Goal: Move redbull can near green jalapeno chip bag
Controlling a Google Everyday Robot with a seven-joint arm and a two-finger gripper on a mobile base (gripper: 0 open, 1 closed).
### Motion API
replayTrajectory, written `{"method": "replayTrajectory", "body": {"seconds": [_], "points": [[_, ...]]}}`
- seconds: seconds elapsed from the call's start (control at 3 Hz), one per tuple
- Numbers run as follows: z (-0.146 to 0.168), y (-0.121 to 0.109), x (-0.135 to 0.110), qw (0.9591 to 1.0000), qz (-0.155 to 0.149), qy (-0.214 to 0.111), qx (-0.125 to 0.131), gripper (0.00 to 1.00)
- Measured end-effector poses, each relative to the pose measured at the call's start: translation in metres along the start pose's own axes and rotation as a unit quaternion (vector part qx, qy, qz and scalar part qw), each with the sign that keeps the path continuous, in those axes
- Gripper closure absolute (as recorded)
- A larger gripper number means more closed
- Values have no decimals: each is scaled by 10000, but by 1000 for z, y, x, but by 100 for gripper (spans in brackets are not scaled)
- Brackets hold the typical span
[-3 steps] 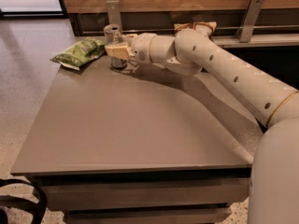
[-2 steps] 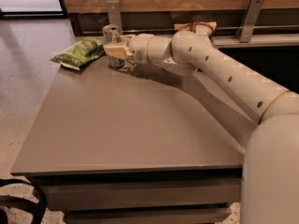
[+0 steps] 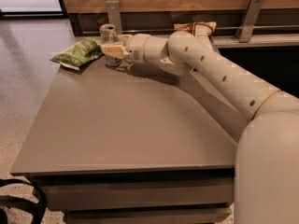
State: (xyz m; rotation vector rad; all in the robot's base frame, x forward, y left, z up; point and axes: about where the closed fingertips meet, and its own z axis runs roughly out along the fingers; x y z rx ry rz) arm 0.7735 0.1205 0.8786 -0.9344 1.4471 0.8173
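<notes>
The redbull can (image 3: 108,32) stands upright at the table's far left, a slim silver can with a pull-tab top. My gripper (image 3: 112,51) reaches in from the right and is opening around the can's lower half, which its pale fingers hide. The green jalapeno chip bag (image 3: 77,53) lies flat at the table's far left corner, just left of the can, with no visible gap between them.
The grey table (image 3: 121,125) stretches toward me. A brown-and-white chip bag (image 3: 196,28) lies at the back behind my arm. A wooden wall with metal brackets (image 3: 113,12) stands behind the table. Floor lies to the left.
My gripper and the can have shifted slightly left, closer to the green bag. The bag has not moved.
</notes>
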Motion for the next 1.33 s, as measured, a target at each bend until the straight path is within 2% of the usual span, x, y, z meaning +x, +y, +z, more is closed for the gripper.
{"method": "replayTrajectory", "body": {"seconds": [0.33, 1.0, 1.33], "points": [[3, 3, 0, 10000, 3, -3, -30, 50], [9, 7, -1, 10000, 7, -9, -80, 0], [9, 8, -1, 10000, 8, -9, -84, 0]]}}
